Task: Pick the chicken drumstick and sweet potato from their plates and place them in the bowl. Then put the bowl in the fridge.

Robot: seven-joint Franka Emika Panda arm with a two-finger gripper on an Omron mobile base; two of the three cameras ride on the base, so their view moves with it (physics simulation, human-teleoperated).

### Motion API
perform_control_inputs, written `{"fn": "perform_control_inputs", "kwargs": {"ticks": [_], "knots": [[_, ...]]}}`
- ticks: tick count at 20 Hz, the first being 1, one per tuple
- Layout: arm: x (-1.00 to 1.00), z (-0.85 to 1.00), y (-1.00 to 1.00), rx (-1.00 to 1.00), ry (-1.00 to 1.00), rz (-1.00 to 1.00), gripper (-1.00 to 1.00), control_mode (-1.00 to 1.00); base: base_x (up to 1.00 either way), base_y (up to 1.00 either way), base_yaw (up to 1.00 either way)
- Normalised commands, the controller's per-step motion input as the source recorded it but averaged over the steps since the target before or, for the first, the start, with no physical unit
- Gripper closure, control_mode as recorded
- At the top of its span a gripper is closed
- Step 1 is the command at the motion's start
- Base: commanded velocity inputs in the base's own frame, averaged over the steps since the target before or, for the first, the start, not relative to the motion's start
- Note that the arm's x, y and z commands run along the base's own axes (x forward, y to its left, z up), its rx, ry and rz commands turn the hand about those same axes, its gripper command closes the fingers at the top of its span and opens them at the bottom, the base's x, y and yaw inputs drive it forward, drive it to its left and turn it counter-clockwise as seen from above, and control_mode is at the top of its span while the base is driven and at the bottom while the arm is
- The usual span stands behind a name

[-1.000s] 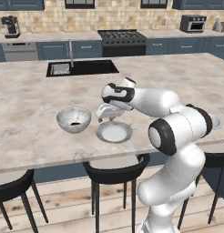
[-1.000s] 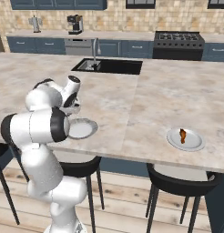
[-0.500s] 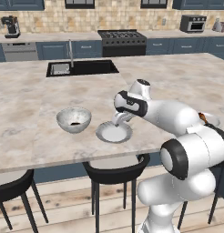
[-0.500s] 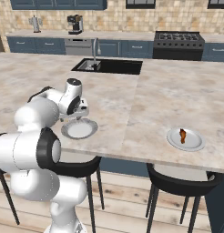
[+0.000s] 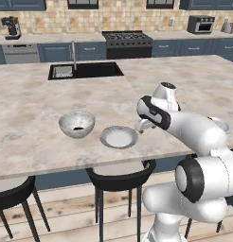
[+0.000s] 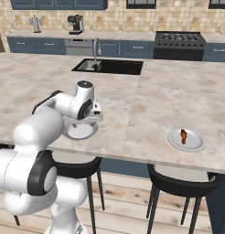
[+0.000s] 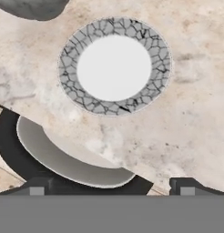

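the chicken drumstick (image 6: 183,136) lies on its plate (image 6: 193,146) near the counter's front edge, well apart from the gripper (image 5: 141,125), off to the robot's right. the nearer plate (image 5: 118,137) sits bare on the marble counter (image 5: 33,113), just left of the gripper; in the hand view it (image 7: 114,66) lies ahead of the fingertips (image 7: 36,187), which stand wide apart with nothing between them. the bowl (image 5: 76,124) stands just beside that plate, with something dark inside. a stool (image 5: 122,174) sits below the counter edge.
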Motion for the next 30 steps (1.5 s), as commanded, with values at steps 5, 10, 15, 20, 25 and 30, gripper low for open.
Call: {"fn": "perform_control_inputs", "kwargs": {"ticks": [5,10,15,20,25,30], "knots": [[-0.30,0.01,-0.79,0.00,0.00,-0.15,-1.00,-1.00,0.00,0.00,0.00],[-0.23,0.00,-0.75,-0.01,0.01,-0.14,-1.00,-1.00,0.00,0.00,0.00],[-0.18,0.00,-0.77,0.00,0.04,-0.11,-1.00,-1.00,0.00,0.00,0.00],[-0.01,-0.01,-0.71,0.00,0.00,-0.30,-1.00,-1.00,0.00,0.00,0.00],[0.05,-0.01,-0.68,0.00,0.03,-0.31,-1.00,-1.00,0.00,0.00,0.00],[0.24,-0.02,-0.68,0.00,0.07,-0.11,-1.00,-1.00,0.00,0.00,0.00]]}}
